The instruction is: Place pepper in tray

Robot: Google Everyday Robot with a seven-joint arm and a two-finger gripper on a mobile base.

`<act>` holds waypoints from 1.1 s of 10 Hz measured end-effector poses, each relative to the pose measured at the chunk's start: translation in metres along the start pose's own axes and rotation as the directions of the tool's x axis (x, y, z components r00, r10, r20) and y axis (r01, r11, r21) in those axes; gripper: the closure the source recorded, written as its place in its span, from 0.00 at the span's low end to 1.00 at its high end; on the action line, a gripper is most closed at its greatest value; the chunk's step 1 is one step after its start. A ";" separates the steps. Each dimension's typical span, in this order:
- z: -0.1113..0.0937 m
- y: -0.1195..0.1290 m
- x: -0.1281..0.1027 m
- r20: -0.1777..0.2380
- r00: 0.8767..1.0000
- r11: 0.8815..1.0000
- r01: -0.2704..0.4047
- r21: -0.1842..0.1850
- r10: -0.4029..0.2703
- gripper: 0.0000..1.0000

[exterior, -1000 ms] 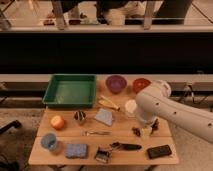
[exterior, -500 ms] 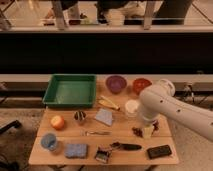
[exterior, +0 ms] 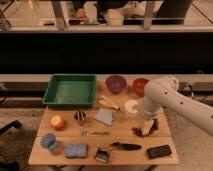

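Observation:
The green tray [exterior: 51, 93] stands at the back left of the wooden table. My gripper [exterior: 146, 129] hangs from the white arm [exterior: 161, 95], well above the table's right side, far to the right of the tray. A small reddish thing [exterior: 156, 125], which may be the pepper, lies below the gripper. I cannot tell whether it is held.
A purple bowl [exterior: 116, 83] and an orange-red bowl [exterior: 140, 86] stand at the back. A white cup [exterior: 131, 106], a yellow item [exterior: 108, 104], a grey cloth [exterior: 104, 117], a round orange fruit [exterior: 57, 122], a fork [exterior: 96, 133], a blue cup [exterior: 48, 141], a blue sponge [exterior: 75, 150], a brush [exterior: 125, 146] and a black slab [exterior: 159, 151] lie about.
The arm's upper part has shifted slightly to the right. The gripper stays well above the same spot on the table's right side.

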 end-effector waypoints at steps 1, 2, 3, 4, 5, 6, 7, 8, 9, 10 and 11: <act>0.002 -0.014 0.001 0.009 1.000 1.000 0.008 0.023 -0.008 0.20; 0.003 -0.027 0.003 0.010 1.000 0.999 0.010 0.040 -0.010 0.20; 0.004 -0.040 0.005 0.009 1.000 0.998 0.013 0.055 -0.014 0.20; 0.002 -0.062 0.008 0.000 1.000 0.996 0.018 0.083 -0.019 0.20; 0.000 -0.074 0.012 -0.016 1.000 0.995 0.022 0.102 -0.020 0.20; -0.002 -0.087 0.018 -0.033 0.999 0.992 0.021 0.121 -0.017 0.20; -0.001 -0.099 0.029 -0.059 0.998 0.991 0.019 0.134 -0.011 0.20; 0.001 -0.108 0.039 -0.075 0.997 0.989 0.009 0.144 0.002 0.20; 0.001 -0.111 0.057 -0.100 0.995 0.989 -0.007 0.151 0.022 0.20; 0.003 -0.109 0.072 -0.113 0.993 0.988 -0.024 0.150 0.042 0.20; 0.008 -0.108 0.090 -0.129 0.989 0.988 -0.046 0.149 0.065 0.20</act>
